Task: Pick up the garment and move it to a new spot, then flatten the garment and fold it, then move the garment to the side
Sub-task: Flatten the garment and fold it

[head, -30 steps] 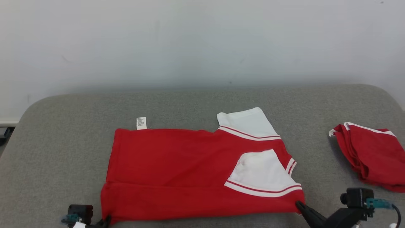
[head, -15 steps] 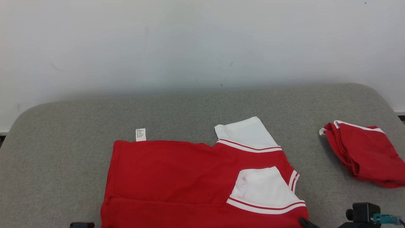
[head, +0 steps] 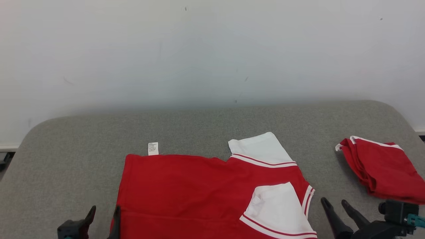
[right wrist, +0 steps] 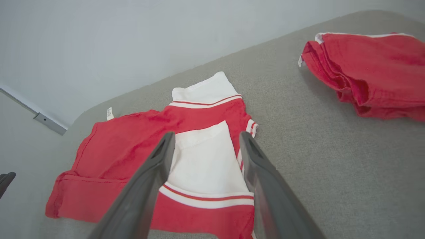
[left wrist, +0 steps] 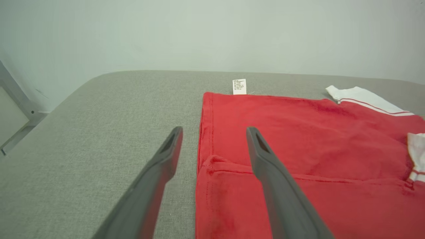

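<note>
The garment (head: 199, 189), a red shirt with white sleeves, lies spread on the grey padded table (head: 212, 126), its near edge folded over into a band (left wrist: 298, 199). A white label (head: 153, 148) sticks out at its far left corner. My left gripper (head: 105, 212) stands open at the near left corner; in the left wrist view the left gripper (left wrist: 214, 131) straddles the garment's (left wrist: 298, 132) left hem with nothing held. My right gripper (head: 334, 202) is open just right of the near right corner; in its wrist view the right gripper (right wrist: 206, 136) points over the white sleeve (right wrist: 206, 162).
A second red garment (head: 382, 169), bunched and folded, lies at the table's right end, also seen as a red pile (right wrist: 372, 66) in the right wrist view. A pale wall (head: 212, 49) stands behind the table. Bare grey surface lies left of and behind the shirt.
Both grippers were shut on the shirt's near corners; they have opened and let go. The head camera shifted, so the whole picture sits lower.
</note>
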`<state>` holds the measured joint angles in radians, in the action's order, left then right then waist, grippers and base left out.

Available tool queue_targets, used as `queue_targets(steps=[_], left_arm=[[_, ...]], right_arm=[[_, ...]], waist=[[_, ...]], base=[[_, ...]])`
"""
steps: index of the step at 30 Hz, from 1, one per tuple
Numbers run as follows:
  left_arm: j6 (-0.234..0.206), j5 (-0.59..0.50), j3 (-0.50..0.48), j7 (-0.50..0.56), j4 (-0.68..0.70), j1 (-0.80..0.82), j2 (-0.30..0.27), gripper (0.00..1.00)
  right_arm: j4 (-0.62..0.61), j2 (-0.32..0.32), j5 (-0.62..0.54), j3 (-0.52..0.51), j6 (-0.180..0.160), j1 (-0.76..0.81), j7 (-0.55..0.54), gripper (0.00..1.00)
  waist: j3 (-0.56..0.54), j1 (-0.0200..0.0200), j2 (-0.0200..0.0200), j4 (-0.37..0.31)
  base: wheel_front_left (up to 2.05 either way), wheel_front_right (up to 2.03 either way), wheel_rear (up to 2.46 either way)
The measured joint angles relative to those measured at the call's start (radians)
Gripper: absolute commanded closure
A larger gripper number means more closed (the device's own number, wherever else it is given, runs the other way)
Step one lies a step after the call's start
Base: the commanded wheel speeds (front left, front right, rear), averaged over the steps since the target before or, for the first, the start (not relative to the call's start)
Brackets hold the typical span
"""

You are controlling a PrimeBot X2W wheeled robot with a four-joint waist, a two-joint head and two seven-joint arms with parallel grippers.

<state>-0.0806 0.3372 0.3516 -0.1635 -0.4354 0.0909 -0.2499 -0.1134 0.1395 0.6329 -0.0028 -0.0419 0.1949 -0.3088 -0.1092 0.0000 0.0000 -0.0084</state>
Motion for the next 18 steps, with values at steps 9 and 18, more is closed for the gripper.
queue_targets(steps=[9,18], left_arm=[[-0.025,-0.002,-0.056,-0.058,0.079,-0.027,0.021,0.00],[-0.034,-0.021,-0.063,-0.063,0.106,-0.049,0.018,0.00]], right_arm=[[0.046,0.063,-0.118,0.056,0.085,-0.063,0.127,0.00],[0.112,0.067,-0.160,0.040,0.094,-0.081,0.232,0.00]], waist=[[-0.049,-0.0001,0.0000,-0.012],[-0.057,0.0000,0.0000,-0.045]], base=[[0.00,0.00,0.00],[0.00,0.00,0.00]])
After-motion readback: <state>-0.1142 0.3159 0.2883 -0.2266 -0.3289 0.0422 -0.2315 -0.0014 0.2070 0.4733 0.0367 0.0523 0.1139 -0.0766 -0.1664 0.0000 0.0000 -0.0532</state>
